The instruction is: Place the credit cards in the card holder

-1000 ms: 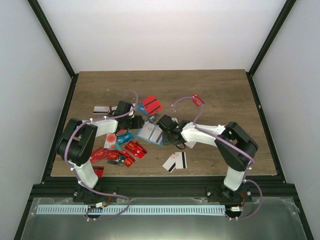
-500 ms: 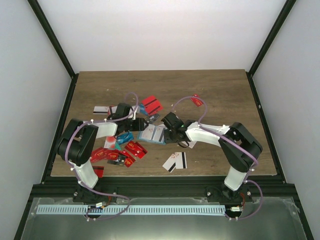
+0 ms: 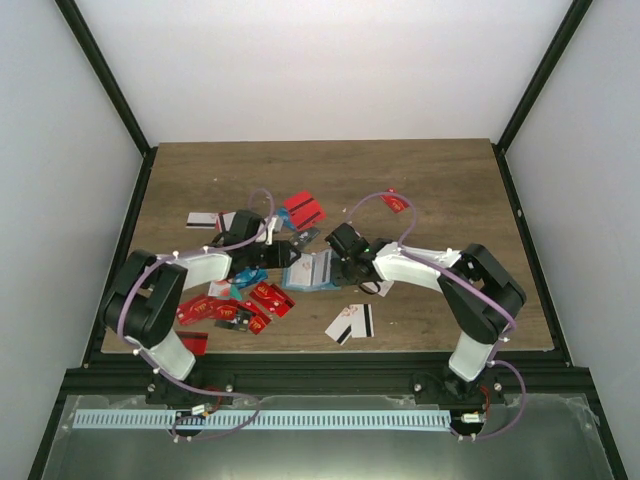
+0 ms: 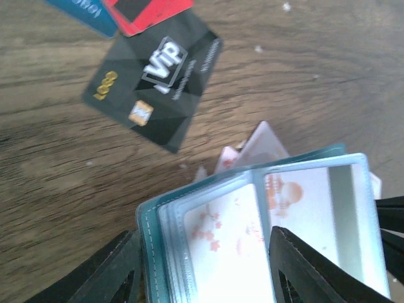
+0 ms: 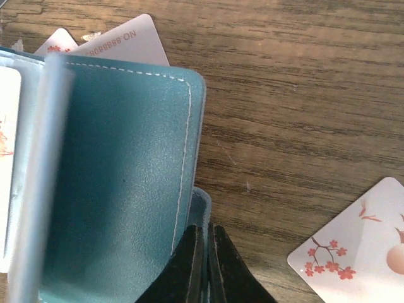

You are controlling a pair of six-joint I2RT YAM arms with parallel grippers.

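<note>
The teal card holder [image 3: 312, 272] lies open at mid-table, between my two grippers. In the left wrist view its clear pockets [image 4: 252, 221] hold white cards with red blossoms. My left gripper [image 4: 203, 235] is open, its fingers [image 4: 120, 271] straddling the holder's left leaf. My right gripper [image 5: 205, 230] is shut on the edge of a teal flap of the card holder [image 5: 126, 170]. Loose credit cards lie around: a black VIP card [image 4: 154, 82], a red card [image 4: 148, 9], and a white blossom card [image 5: 360, 243].
Several red cards [image 3: 245, 305] lie in a cluster by the left arm. Two red cards [image 3: 305, 210] lie behind the holder and one [image 3: 395, 201] at the far right. A white black-striped card [image 3: 350, 322] lies near the front edge, another [image 3: 203, 218] at the far left.
My left gripper has moved right, up to the card holder. The holder has opened wider and shifted slightly right. My right gripper has closed on the flap.
</note>
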